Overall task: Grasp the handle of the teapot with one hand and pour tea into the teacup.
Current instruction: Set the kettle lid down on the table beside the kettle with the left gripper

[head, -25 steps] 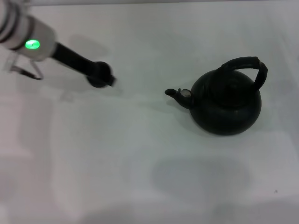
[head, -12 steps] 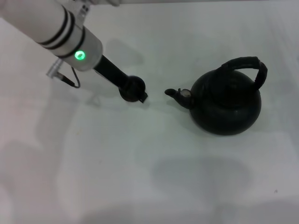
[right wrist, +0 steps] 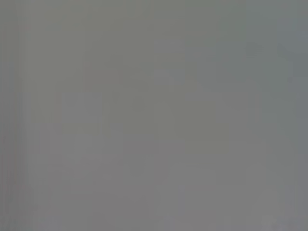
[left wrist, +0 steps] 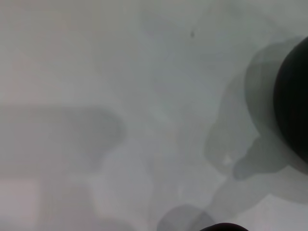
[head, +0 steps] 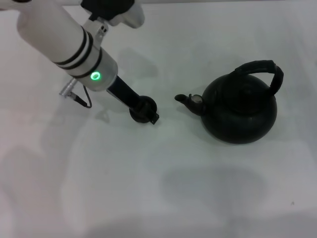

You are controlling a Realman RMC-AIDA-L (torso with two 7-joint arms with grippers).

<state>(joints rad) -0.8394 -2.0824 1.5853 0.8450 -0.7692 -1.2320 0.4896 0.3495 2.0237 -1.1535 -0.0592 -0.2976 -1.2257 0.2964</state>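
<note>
Left arm reaches in low, its tool just over the surface; right arm unseen.

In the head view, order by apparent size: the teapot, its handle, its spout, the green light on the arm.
1. teapot
2. handle
3. spout
4. green light, smallest although nearer the camera

I see the teapot sitting upright on the right side of the counter, a big round matte-black kettle shape. Its handle arches over the top, thick, black and ribbed, leaning a little toward the far right. The short stubby spout points left. The teacup, small, dark and round, sits near the spout tip but apart from it, partly hidden from me by the left arm's end.
</note>
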